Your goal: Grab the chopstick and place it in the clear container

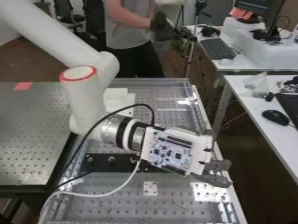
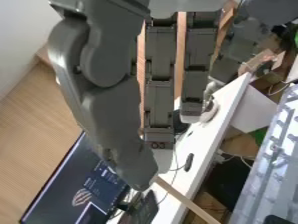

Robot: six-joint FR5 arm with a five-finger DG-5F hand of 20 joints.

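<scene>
In the high view, you see the white arm (image 1: pixel 50 32) coming in from the upper left, and its hand (image 1: pixel 216 172) is at the far long edge of the metal bench (image 1: pixel 120 210), on the side near the white table (image 1: pixel 266 112). A circuit board (image 1: pixel 174 152) sits on the hand, and a black cable (image 1: pixel 100 120) and a white cable (image 1: pixel 123 186) run beside the arm.

In the wrist view, you can see that the fingers (image 2: pixel 159 90) and the thumb (image 2: pixel 126 135) pinch the chopstick (image 2: pixel 181 197). It is near the thumb's tip, and the part you see goes out from there in a slant. A dark monitor (image 2: pixel 76 185) appears behind the hand.
</scene>
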